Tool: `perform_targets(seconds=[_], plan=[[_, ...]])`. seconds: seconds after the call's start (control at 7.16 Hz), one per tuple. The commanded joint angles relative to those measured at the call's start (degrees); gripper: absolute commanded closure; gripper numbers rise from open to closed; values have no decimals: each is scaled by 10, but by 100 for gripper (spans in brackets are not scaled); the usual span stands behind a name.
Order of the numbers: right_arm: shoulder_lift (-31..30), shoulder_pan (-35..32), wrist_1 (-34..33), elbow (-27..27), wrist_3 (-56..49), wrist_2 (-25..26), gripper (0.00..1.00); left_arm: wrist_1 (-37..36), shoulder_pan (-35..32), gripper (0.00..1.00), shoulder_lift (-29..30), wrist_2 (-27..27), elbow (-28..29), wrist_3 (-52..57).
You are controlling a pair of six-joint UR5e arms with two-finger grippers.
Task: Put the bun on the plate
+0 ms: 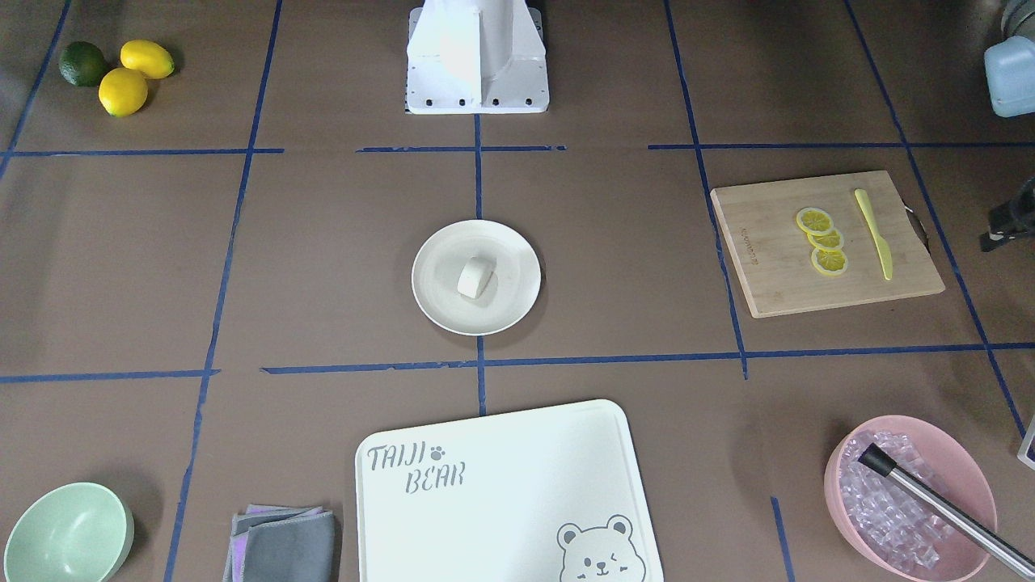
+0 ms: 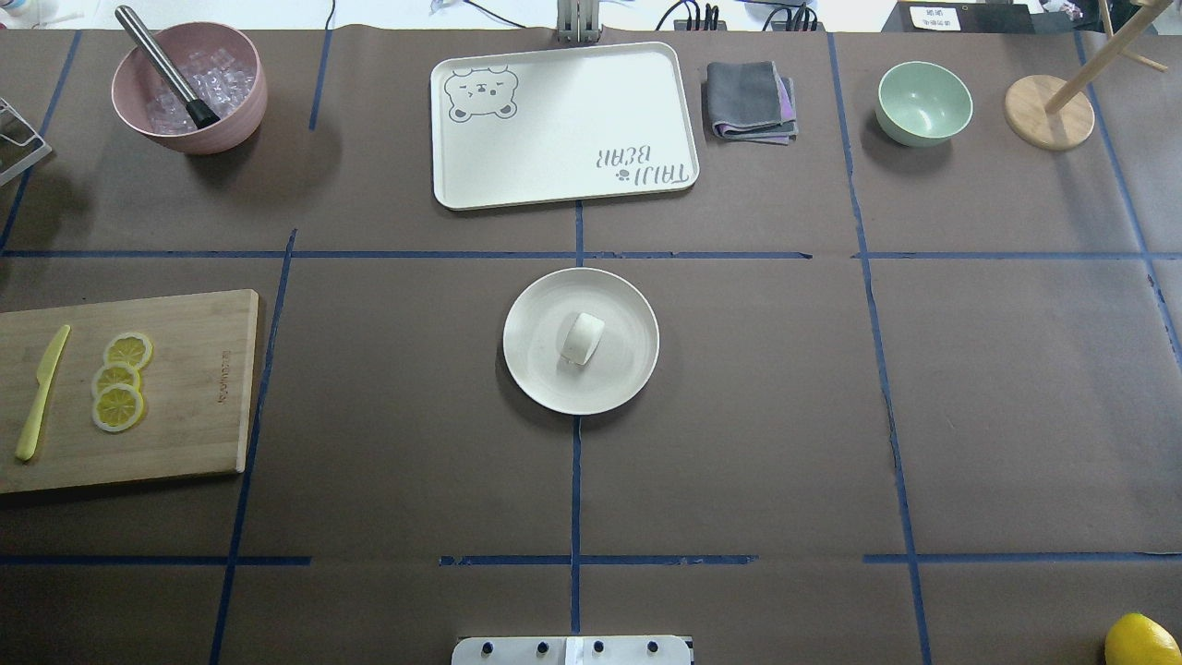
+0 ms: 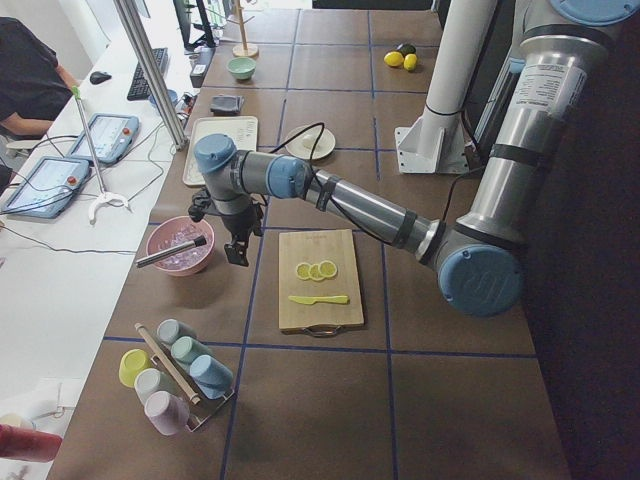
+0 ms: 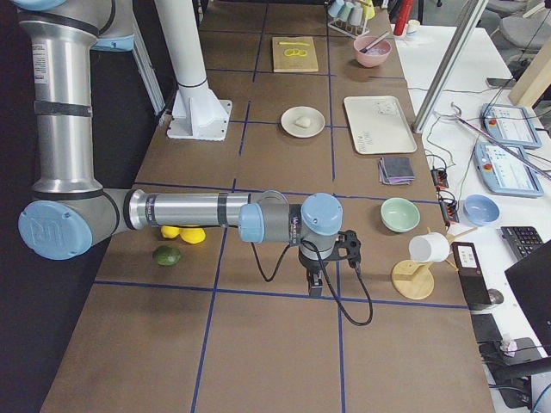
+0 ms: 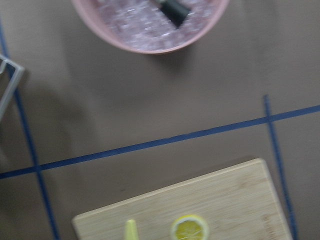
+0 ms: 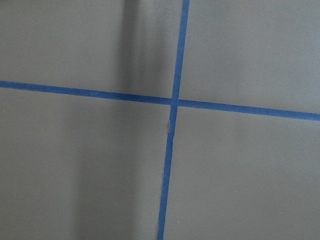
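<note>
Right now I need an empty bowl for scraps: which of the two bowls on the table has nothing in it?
The pale green bowl beside the folded grey cloth; the pink bowl holds ice cubes and a black-tipped metal rod.

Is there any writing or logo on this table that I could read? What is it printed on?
"TAIJI BEAR": printed on the white rectangular board, with a paw print beside it and a bear face in one corner.
Small engraved mark near one edge of the wooden cutting board: too small to read.
Dark print on the white card beyond the table's far edge: too small to read.
</note>
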State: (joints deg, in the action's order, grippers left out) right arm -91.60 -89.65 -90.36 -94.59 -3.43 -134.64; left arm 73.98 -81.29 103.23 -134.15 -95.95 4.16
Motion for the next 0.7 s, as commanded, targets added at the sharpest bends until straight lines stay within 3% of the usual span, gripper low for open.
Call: perform_targets(seconds=[0.0, 0.56], plan=[[-3, 0, 0, 1, 1, 0, 0, 32, -50, 0, -56, -8, 36, 68], [-4, 0, -1, 2, 2, 1, 0, 97, -63, 0, -100, -19, 68, 64]])
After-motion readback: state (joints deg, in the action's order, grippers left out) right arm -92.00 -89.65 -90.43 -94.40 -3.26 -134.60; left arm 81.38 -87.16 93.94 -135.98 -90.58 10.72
